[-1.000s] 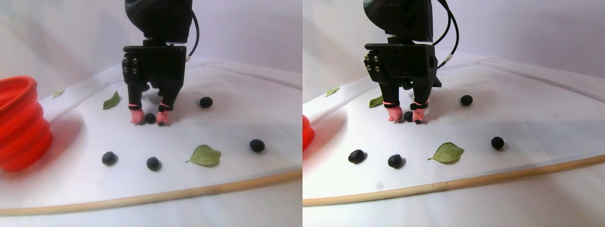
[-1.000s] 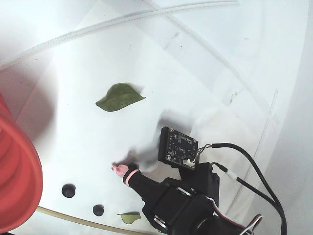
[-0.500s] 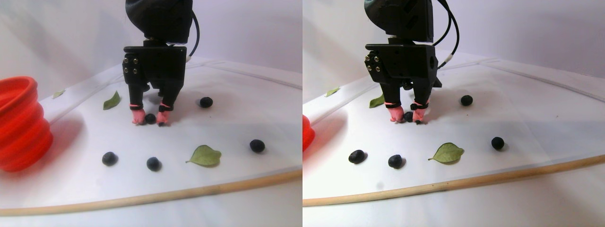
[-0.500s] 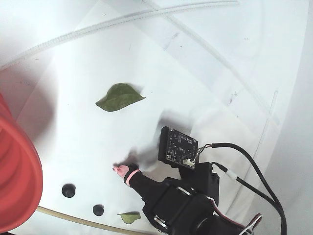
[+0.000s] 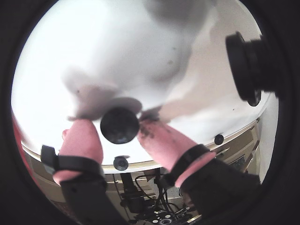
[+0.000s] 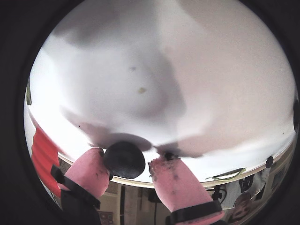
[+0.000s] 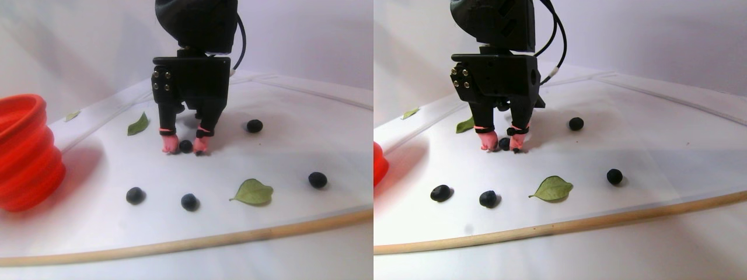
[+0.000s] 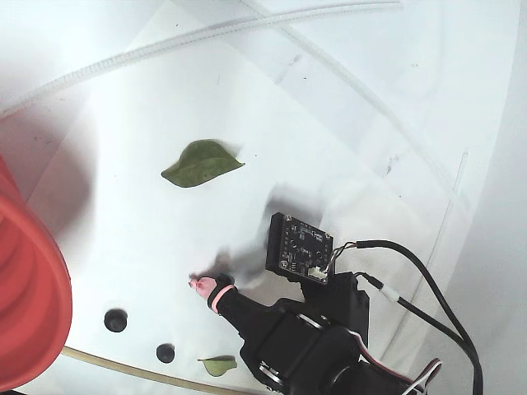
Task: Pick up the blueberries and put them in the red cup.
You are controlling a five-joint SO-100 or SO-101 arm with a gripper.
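Change since earlier frames: the pink-tipped fingers stand much as before about the one berry; nothing on the surface has shifted.

Stereo pair view, left half, left to right:
- red cup (image 7: 23, 153), ridged wall, at the far left edge of the white surface (image 7: 303, 140), well apart from the arm.
- small green leaf (image 7: 138, 124), behind and left of the arm.
- blueberries (image 7: 135, 195): five in view. Two lie in the front row, near each other; one (image 7: 185, 146) sits on the surface between the fingertips; one lies behind and to the right of the arm (image 7: 254, 125); one lies at the far right (image 7: 317, 179).
- tool (image 7: 185, 147), pointing straight down, tips at the surface.
- large green leaf (image 7: 253, 192), front row, between the second and the last berry.

Wrist views: the berry fills the gap between the two pink fingers (image 5: 82, 140); in both wrist views the pads look to be touching or just beside its sides. The tool is narrowly spread around the berry; whether it is truly pinching cannot be told. The berry rests on the surface.
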